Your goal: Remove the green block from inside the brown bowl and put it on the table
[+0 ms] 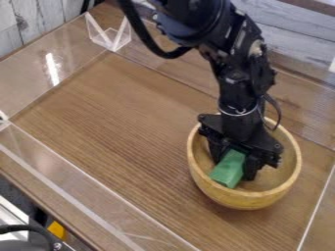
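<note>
Underneath, wood-grain table (118, 108) — clear acrylic walls (53, 59).

We count one green block (230, 169), one brown bowl (245, 194), and one tabletop (118, 118). We see one robot arm (236, 59) carrying one claw (244, 149). We count one clear acrylic stand (110, 32) at the far edge.

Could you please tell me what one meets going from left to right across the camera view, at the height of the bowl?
Clear acrylic wall → bare table → brown bowl → green block
</note>
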Controlling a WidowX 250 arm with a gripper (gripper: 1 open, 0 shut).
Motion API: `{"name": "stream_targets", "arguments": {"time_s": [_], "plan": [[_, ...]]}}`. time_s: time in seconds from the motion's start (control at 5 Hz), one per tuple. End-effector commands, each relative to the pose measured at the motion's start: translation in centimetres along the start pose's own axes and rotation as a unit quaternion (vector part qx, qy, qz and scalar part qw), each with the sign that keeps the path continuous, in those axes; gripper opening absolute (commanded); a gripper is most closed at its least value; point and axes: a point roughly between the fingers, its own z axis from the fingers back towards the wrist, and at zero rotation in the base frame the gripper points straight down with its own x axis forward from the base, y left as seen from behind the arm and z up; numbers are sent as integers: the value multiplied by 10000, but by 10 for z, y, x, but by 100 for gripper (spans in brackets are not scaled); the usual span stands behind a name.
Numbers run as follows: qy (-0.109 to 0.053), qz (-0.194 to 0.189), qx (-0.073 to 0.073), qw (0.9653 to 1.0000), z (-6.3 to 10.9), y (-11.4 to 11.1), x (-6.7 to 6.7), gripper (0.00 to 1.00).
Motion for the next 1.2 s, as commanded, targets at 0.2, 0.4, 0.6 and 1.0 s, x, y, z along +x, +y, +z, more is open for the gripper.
{"name": "stream_targets", "arguments": {"time_s": [0.2, 0.4, 0.6, 1.0], "plan": [[-107, -48, -16, 9999, 14, -11, 0, 0], [-99, -71, -17, 9999, 18, -15, -2, 0], [-93, -132, -27, 9999, 18, -17, -4, 0], [-91, -167, -38, 9998, 28, -24, -7, 0]]}}
